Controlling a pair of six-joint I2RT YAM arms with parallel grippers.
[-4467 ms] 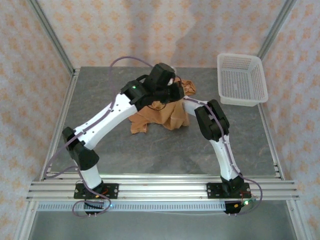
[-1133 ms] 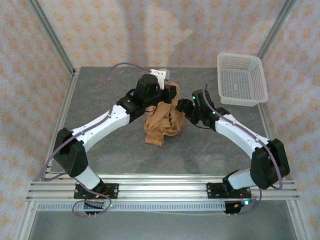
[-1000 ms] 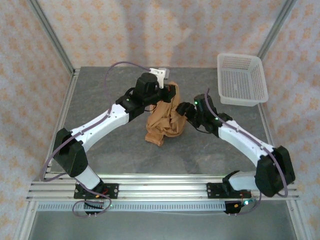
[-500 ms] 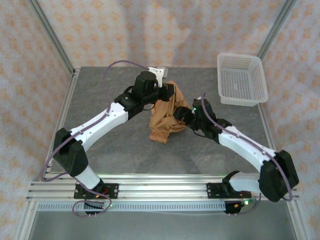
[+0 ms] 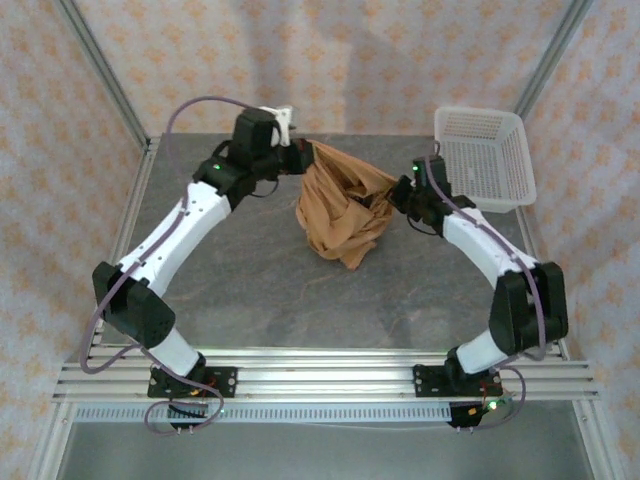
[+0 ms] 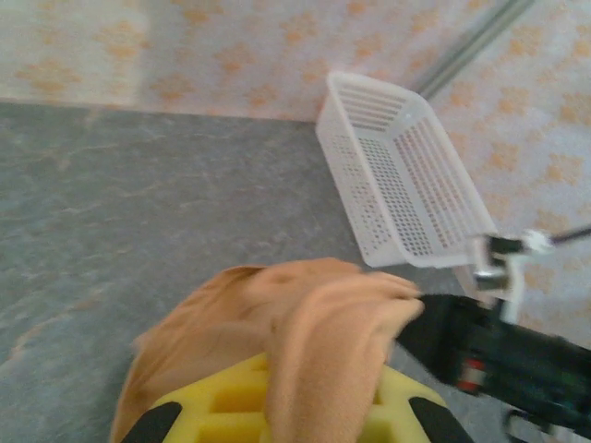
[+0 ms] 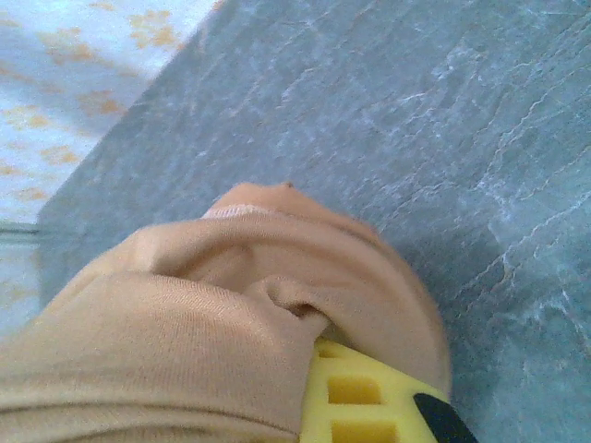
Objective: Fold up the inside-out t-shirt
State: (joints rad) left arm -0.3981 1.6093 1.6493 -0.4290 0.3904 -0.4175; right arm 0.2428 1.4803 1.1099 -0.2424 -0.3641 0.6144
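Inside-out t-shirt [image 5: 345,215] droops at centre frame, strung between left claw [image 5: 302,153] and right claw [image 5: 394,197], both pinching its cloth.

White perforated plastic basket [image 5: 482,158] at far right corner of grey marbled table [image 5: 250,290], patterned wall panels [image 5: 400,60] behind

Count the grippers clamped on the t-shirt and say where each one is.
2. The left gripper holds the t-shirt by its upper left end, toward the far edge of the table; the right gripper holds its right side, near the white basket. It hangs bunched between them.
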